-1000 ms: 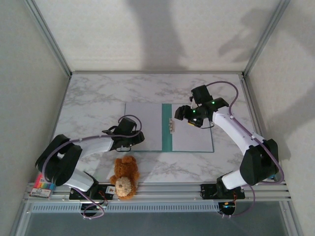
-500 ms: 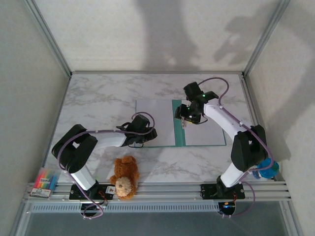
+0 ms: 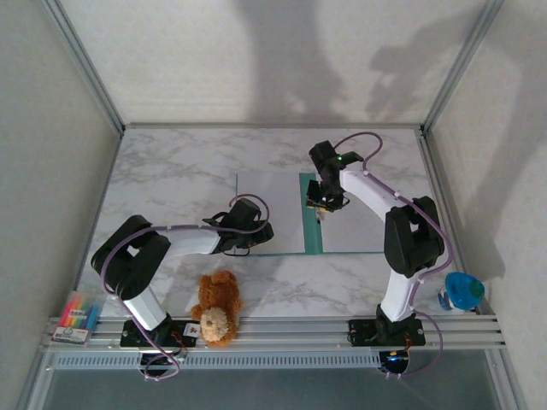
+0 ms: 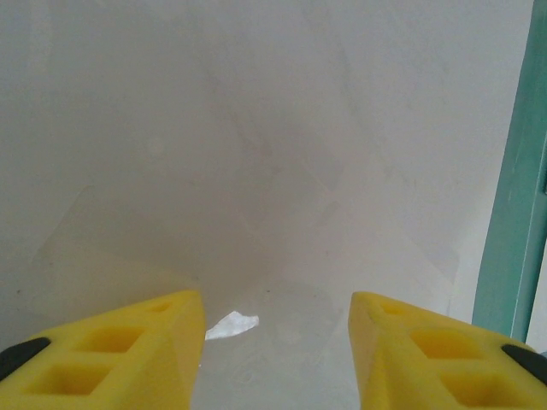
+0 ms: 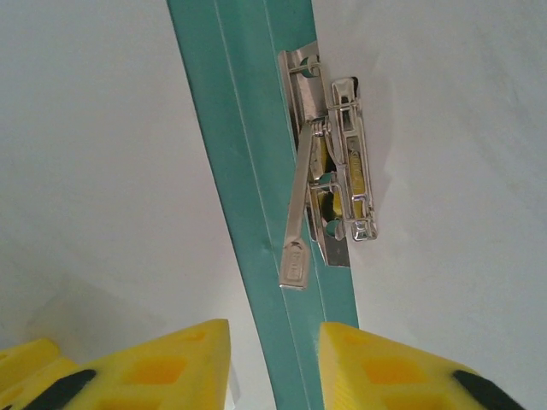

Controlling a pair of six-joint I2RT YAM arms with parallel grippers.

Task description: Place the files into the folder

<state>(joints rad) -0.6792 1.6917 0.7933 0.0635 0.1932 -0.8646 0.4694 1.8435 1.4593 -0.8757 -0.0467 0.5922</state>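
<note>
The folder point(image 3: 272, 213) lies open and flat on the marble table, pale leaves either side of a teal spine point(image 5: 248, 162). A metal lever clip point(image 5: 338, 171) is fixed just right of the spine, its lever tab point(image 5: 293, 261) lying over the teal. My right gripper point(image 5: 273, 333) hovers low over the spine just below that tab, jaws narrowly apart and holding nothing; from above it point(image 3: 321, 203) sits at the clip. My left gripper point(image 4: 278, 299) is open over the left leaf's near part point(image 3: 253, 232). The files cannot be told apart from the pale leaves.
A teddy bear point(image 3: 215, 311) sits near the front rail, just below the left forearm. A pack of coloured highlighters point(image 3: 75, 314) lies at the front left. A blue object point(image 3: 462, 290) stands at the front right beside the right arm's base. Walls enclose three sides.
The folder slid to the right with the left gripper on it, then stopped. The right gripper moved left and back over the clip and its jaws narrowed.
</note>
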